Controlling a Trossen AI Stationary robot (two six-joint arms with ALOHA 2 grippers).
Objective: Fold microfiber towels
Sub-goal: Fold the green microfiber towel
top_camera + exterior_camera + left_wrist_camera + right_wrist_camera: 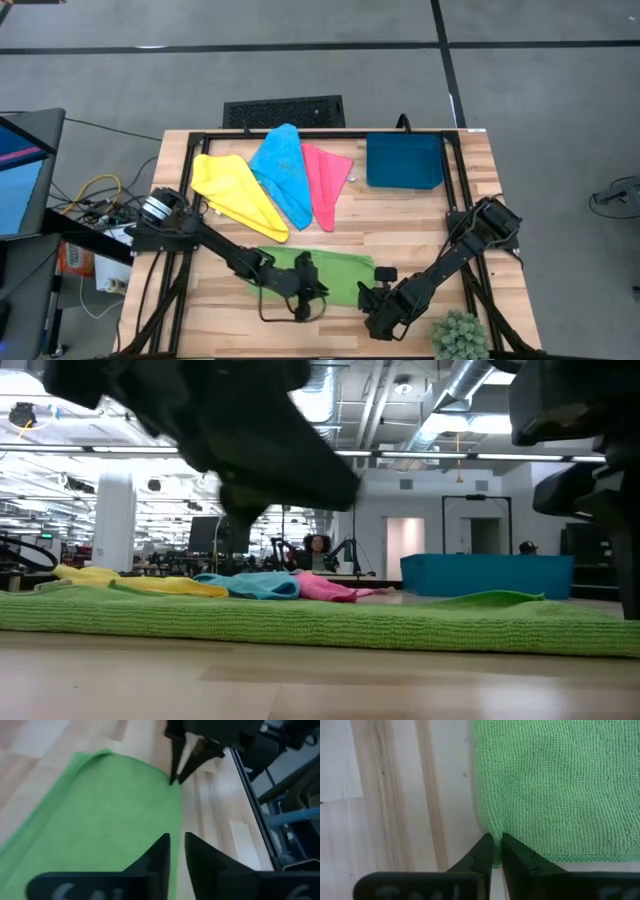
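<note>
Pinching green towel (560, 785) edge: right pincer (497, 851).

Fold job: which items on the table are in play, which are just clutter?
In play:
- green towel, flat at the near edge; right gripper pinches its near right corner
- yellow towel
- blue towel
- pink towel

Clutter:
- dark blue tray, far right
- small green plant, near right corner
</note>
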